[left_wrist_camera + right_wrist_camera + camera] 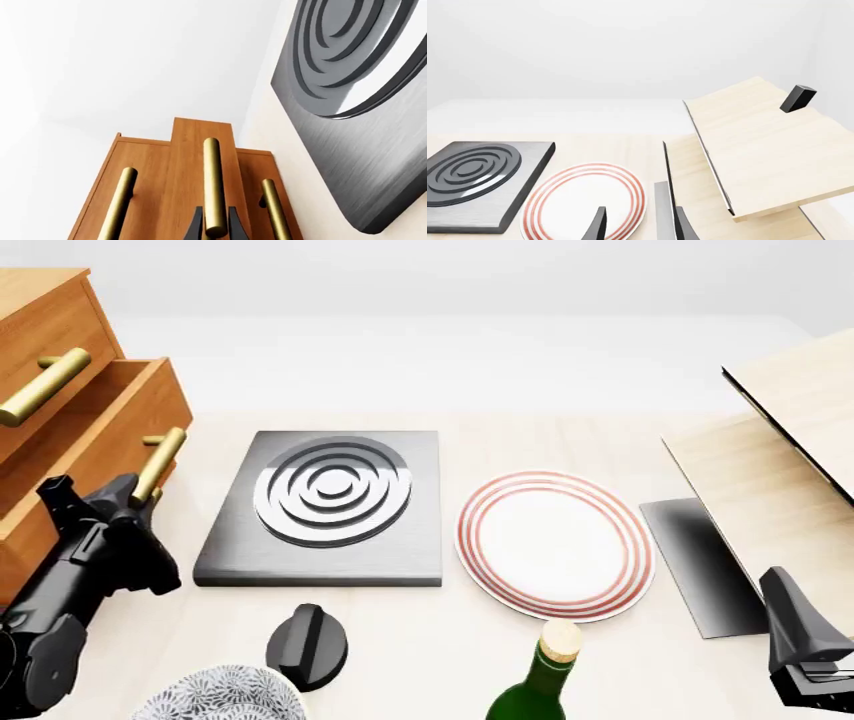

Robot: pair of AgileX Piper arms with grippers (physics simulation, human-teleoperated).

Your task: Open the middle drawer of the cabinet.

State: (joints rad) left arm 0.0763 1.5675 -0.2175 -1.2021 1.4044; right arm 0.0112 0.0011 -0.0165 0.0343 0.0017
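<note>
Clearly the left gripper (215, 227) has its dark fingers (195, 224) closed around the brass bar handle (213, 185) of the middle drawer (94, 430), which juts partway out of the cabinet (47, 310) at the table's left edge. Pull straight along the drawer's travel, wrist level. The handle's long axis crosses the drawer front. The right gripper (635, 225) hangs open, holding nothing.

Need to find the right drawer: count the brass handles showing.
3 in the left wrist view: middle handle between the left end effector's fingers, one handle and another handle flanking it. The front view shows only two.
</note>
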